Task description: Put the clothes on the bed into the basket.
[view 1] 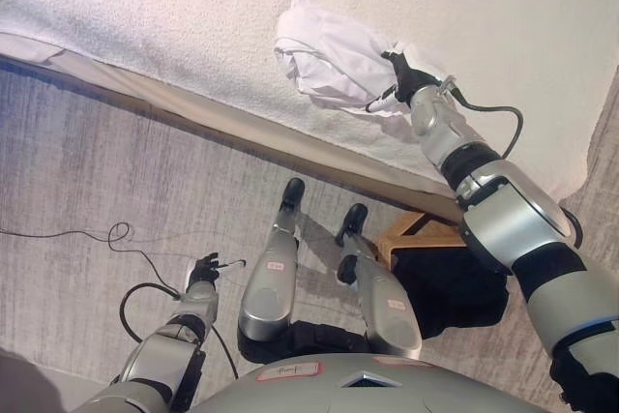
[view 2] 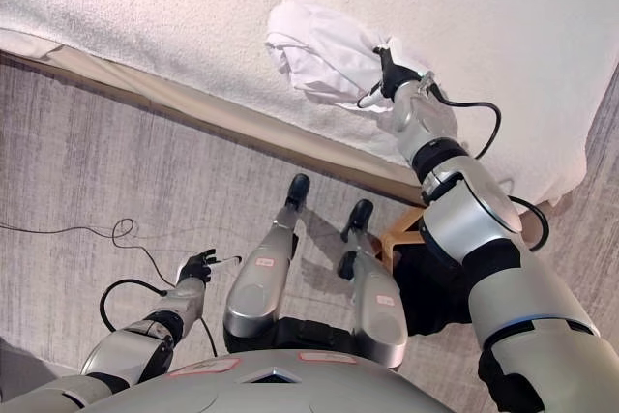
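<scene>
A crumpled white garment [view 1: 329,60] lies on the white bed [view 1: 174,16] near its front edge. My right hand [view 1: 406,76] reaches onto the bed and is open at the garment's right end; it also shows in the right eye view [view 2: 392,73]. My left hand [view 1: 204,271] hangs low over the floor at the lower left, fingers loosely curled, holding nothing. A basket [view 1: 426,234] with a wooden rim and dark fabric stands on the floor under my right arm, mostly hidden by the arm.
The bed's beige side edge [view 1: 193,108] runs diagonally across the view. Grey carpet [view 1: 87,171] covers the floor in front of it. The bed's right corner [view 1: 580,176] drops off at the right.
</scene>
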{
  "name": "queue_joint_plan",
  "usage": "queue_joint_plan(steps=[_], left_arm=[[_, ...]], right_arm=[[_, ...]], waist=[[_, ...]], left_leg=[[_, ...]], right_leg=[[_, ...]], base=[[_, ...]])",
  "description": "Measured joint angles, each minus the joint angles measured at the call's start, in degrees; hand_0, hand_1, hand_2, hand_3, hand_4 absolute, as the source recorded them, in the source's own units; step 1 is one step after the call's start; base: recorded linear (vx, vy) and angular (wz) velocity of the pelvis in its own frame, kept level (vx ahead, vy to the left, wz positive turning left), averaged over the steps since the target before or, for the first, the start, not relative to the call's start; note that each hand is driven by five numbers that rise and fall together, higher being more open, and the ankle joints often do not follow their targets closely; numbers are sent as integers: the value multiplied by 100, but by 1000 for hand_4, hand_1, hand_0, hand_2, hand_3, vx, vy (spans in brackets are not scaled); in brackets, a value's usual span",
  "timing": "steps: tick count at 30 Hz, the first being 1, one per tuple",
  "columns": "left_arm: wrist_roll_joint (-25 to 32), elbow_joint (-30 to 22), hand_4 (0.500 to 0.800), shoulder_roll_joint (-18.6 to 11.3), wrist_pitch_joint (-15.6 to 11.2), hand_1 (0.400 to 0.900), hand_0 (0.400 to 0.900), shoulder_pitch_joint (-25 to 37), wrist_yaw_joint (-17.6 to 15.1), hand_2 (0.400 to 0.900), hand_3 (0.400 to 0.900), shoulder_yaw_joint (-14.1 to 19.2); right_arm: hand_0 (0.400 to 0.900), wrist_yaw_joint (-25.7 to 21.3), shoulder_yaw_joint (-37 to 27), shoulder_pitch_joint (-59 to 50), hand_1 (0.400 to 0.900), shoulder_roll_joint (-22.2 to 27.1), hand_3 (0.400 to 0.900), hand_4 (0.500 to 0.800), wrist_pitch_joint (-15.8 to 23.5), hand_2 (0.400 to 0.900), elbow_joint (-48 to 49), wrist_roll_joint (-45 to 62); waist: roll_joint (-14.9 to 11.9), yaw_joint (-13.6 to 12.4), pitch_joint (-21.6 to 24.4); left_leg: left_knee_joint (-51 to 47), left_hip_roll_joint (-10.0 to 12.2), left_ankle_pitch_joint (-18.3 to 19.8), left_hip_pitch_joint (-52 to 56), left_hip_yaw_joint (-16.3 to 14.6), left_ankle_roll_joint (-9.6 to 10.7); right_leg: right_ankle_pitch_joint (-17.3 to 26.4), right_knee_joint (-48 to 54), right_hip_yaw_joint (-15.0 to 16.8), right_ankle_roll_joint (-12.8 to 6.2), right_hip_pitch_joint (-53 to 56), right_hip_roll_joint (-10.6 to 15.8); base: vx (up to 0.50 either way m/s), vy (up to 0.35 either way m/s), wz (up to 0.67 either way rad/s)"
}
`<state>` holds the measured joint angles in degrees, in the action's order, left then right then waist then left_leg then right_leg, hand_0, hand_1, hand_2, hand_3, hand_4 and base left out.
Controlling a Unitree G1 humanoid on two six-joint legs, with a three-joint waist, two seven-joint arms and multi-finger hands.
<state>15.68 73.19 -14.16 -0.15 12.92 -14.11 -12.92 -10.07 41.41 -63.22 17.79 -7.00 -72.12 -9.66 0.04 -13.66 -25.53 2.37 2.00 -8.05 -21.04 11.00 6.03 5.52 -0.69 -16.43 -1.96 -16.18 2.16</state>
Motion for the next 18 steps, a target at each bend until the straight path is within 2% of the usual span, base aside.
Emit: queue_joint_plan(steps=[5,7,12,18], left_arm=[[108,-135,800,-2,-12,900,900,20,-38,900,900,-121],[235,-220,800,2,-91,900,900,59,-38,900,900,-159],[557,-238,800,-8,-123,900,900,92,-42,900,900,-158],[734,-426,800,-5,-126,900,900,93,-46,900,900,-158]], right_arm=[[900,-102,2,-192,900,55,900,800,-2,900,-84,94],[900,-135,10,-475,900,121,900,800,-19,900,-285,110],[900,-208,114,-822,900,270,900,800,-38,900,-444,132],[900,-248,137,-935,900,519,900,800,-38,900,-450,236]], waist=[[32,-60,-80],[109,-79,-186],[139,-126,-223],[190,-250,-250]], left_leg=[[138,-17,-16,-251,29,26],[297,-42,-7,-485,121,48],[499,-117,-19,-953,295,83],[565,-169,-23,-1217,424,89]], right_leg=[[-53,-259,-8,35,-290,29],[-186,-593,-83,79,-574,77],[-456,-1278,-202,178,-1186,210],[-597,-1704,-251,196,-1565,299]], base=[[-59,-6,10],[-62,-16,14],[-35,-20,18],[-8,-10,9]])
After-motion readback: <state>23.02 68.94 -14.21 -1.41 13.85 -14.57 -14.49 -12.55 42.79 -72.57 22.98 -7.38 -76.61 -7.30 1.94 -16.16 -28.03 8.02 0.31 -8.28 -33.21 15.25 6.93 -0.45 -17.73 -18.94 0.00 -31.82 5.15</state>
